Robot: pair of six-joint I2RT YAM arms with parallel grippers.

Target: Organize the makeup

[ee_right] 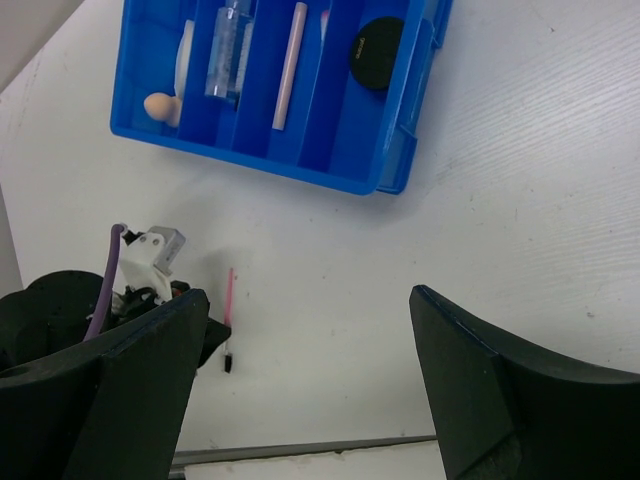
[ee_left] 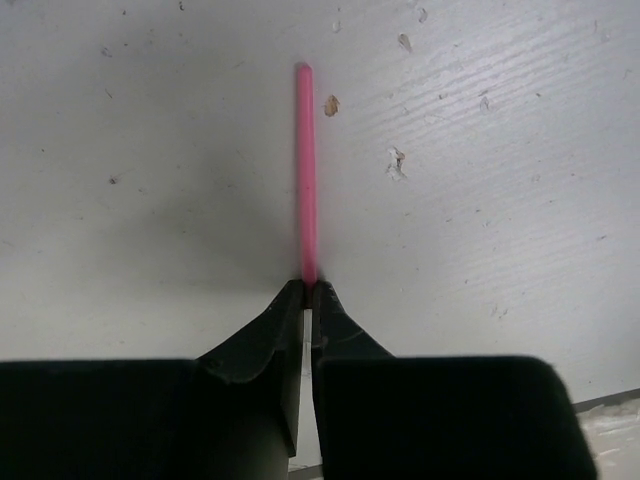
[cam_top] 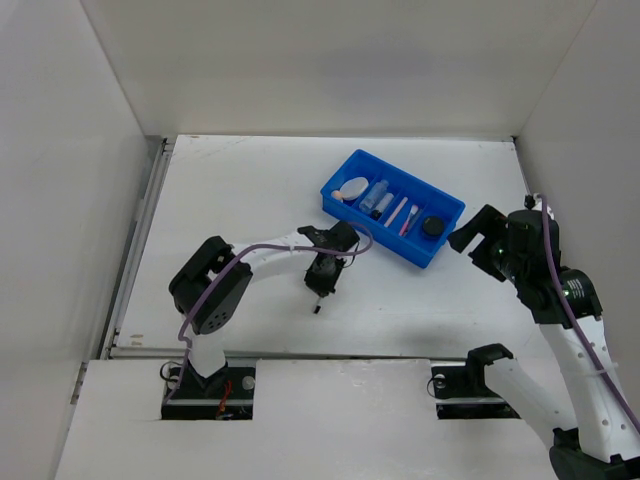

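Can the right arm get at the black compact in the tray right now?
Probably yes: the right gripper is open just off the blue tray's right end, and the black compact lies uncovered in that end compartment.

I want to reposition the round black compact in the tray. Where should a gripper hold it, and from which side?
Grip the compact across its rim, coming straight down. It lies flat in the end compartment of the blue tray, so only its edge offers purchase. Probably close along the compartment's length: divider and end wall stand close beside it.
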